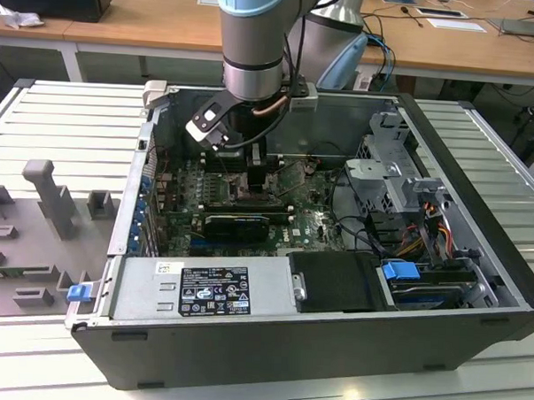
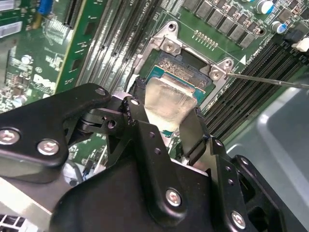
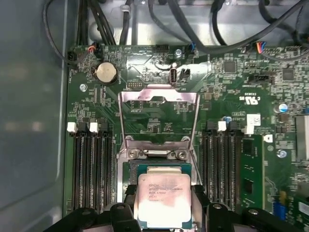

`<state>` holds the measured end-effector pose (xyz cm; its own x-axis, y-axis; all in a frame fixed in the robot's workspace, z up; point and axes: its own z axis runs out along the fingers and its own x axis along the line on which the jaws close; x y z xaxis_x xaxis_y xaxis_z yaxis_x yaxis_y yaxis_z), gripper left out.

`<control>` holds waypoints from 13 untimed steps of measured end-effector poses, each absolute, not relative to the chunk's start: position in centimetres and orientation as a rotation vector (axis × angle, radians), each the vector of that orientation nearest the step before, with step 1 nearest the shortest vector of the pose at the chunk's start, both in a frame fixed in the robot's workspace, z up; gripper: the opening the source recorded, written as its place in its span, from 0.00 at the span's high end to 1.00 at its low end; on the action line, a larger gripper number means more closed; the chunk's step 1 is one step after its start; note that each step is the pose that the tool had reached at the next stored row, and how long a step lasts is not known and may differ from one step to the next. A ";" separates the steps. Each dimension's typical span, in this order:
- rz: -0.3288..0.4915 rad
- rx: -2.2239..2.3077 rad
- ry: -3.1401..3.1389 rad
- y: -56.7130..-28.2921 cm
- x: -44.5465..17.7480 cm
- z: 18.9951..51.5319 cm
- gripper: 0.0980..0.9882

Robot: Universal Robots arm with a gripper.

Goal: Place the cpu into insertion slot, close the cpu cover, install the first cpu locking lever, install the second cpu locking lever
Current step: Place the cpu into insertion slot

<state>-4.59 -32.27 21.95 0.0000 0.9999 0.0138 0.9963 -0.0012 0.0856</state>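
Holding the cpu (image 3: 163,198), I am seeing free room over the socket (image 2: 186,67); memory slots (image 3: 91,169) flanking, the cpu cover (image 3: 159,94) standing open beyond, cables (image 1: 426,220) crowding the exterior view's right.

cpu (image 2: 169,94) in claw (image 2: 165,108) @ insertion slot (image 2: 186,67).

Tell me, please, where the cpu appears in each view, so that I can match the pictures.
Exterior view: the gripper stands over the middle of the motherboard, covering that spot.
First wrist view: the cpu sits between the fingers, over the socket.
Second wrist view: the cpu is the silvery square between the fingers.
Shared landmark: the memory slots flanking the socket, in both wrist views.
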 end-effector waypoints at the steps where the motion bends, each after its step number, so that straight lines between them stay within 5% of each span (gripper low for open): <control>1: 0.109 2.185 2.183 -32.2 -4.7 21.7 0.52; 13: 0.109 2.188 2.181 -32.0 -4.8 20.8 0.52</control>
